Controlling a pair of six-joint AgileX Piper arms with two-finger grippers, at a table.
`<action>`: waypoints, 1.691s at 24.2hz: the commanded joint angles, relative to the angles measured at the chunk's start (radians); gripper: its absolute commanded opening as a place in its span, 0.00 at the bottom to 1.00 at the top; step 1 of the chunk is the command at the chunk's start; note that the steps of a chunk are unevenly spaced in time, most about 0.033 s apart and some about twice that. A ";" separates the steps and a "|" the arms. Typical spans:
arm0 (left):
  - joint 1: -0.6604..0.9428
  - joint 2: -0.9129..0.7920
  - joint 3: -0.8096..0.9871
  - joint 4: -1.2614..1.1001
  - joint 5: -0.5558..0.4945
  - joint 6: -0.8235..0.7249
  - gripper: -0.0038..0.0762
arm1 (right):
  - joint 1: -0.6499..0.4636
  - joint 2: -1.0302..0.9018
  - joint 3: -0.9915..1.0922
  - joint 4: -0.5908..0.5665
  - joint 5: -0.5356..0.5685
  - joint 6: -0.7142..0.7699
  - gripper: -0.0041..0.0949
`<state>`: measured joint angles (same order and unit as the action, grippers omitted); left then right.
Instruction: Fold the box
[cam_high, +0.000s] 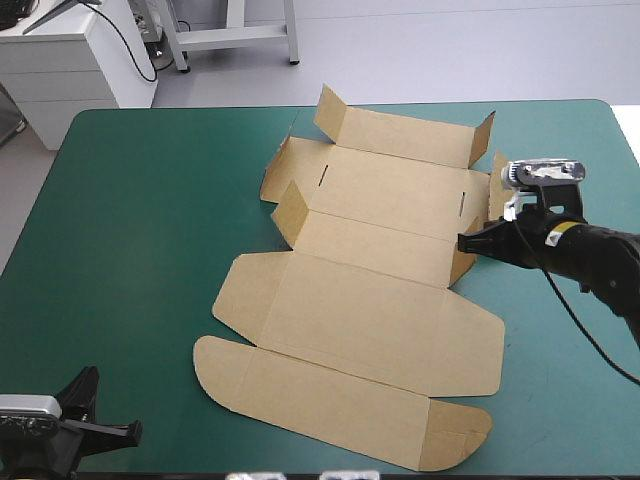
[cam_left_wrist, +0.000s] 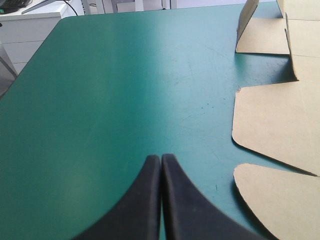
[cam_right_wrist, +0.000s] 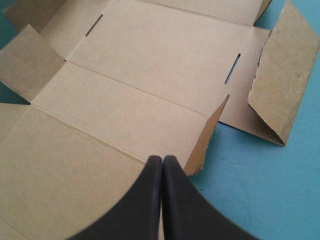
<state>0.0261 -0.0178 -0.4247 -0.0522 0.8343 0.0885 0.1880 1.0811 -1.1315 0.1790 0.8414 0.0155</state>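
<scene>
We find right gripper (cam_right_wrist: 161, 159), jaws clenched empty, just beside raised right flap (cam_right_wrist: 205, 142) of the box (cam_high: 370, 320); left gripper (cam_left_wrist: 161, 157), likewise clenched, lies well apart.

Teal-green table (cam_high: 130, 250) with the brown box (cam_high: 370, 320) flat across its middle, some flaps upright

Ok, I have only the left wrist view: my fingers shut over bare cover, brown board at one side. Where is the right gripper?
Observer: The right gripper is at the box's right edge, next to a small raised flap.
Operator: Does it hold this flap?
Observer: No. Its fingers are shut on nothing; the flap stands beside them.
Operator: And the far side of the box?
Observer: The far long flap is tilted up.
</scene>
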 joint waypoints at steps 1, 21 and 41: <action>-0.008 -0.005 -0.029 -0.007 -0.078 -0.008 0.04 | 0.002 0.090 -0.107 -0.032 0.071 0.024 0.02; -0.008 -0.005 -0.029 -0.007 -0.078 -0.010 0.04 | 0.002 0.441 -0.350 -0.195 0.304 0.281 0.69; -0.008 -0.005 -0.029 -0.007 -0.078 -0.010 0.04 | -0.111 0.636 -0.350 0.021 0.310 0.244 0.30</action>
<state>0.0261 -0.0178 -0.4247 -0.0522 0.8333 0.0885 0.0968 1.7613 -1.4513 0.1872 1.1492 0.2861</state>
